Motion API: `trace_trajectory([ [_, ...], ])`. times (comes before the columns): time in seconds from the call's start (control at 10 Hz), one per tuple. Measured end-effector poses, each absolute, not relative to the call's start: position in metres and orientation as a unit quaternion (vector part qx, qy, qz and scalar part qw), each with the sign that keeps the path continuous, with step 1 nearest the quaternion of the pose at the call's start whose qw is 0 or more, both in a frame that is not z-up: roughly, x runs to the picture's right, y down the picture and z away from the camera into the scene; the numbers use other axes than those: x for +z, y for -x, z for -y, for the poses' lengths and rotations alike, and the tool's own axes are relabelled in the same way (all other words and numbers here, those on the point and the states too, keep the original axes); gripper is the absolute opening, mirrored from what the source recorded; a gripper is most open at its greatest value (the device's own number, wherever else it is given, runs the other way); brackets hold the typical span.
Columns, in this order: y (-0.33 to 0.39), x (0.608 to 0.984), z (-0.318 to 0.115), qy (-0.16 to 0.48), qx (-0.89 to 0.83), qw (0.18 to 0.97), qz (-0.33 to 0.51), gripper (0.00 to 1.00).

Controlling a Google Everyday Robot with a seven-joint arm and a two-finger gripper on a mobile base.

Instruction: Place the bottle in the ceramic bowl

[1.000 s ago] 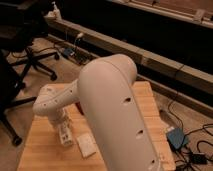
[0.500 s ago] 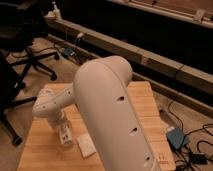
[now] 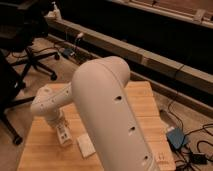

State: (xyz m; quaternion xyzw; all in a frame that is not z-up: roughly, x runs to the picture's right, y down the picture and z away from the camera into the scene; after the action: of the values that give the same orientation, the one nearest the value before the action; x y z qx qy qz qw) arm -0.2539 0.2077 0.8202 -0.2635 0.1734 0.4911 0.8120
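My white arm (image 3: 107, 115) fills the middle of the camera view and hides much of the wooden table (image 3: 142, 102). My gripper (image 3: 62, 134) hangs from the wrist at the left and points down, close to the table top. A slim pale shape sits at the gripper, but I cannot tell whether it is the bottle or part of the gripper. The reddish-orange ceramic bowl is hidden or out of view.
A pale rectangular block (image 3: 86, 145) lies on the table just right of the gripper. A black office chair (image 3: 27, 60) stands on the floor at the left. Cables and a blue box (image 3: 176, 138) lie on the floor at the right. A long ledge (image 3: 150, 57) runs behind the table.
The big upper link of my arm has shifted slightly to the left. The gripper has stayed at about the same spot over the table.
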Motion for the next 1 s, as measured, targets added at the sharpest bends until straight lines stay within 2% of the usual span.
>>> trace_trajectory([
  [0.4,0.25,0.811,-0.173,0.262,0.51,0.804,-0.157,0.33],
  [1.0,0.233,0.796,-0.059,0.214,0.559,0.794,-0.11,0.33],
])
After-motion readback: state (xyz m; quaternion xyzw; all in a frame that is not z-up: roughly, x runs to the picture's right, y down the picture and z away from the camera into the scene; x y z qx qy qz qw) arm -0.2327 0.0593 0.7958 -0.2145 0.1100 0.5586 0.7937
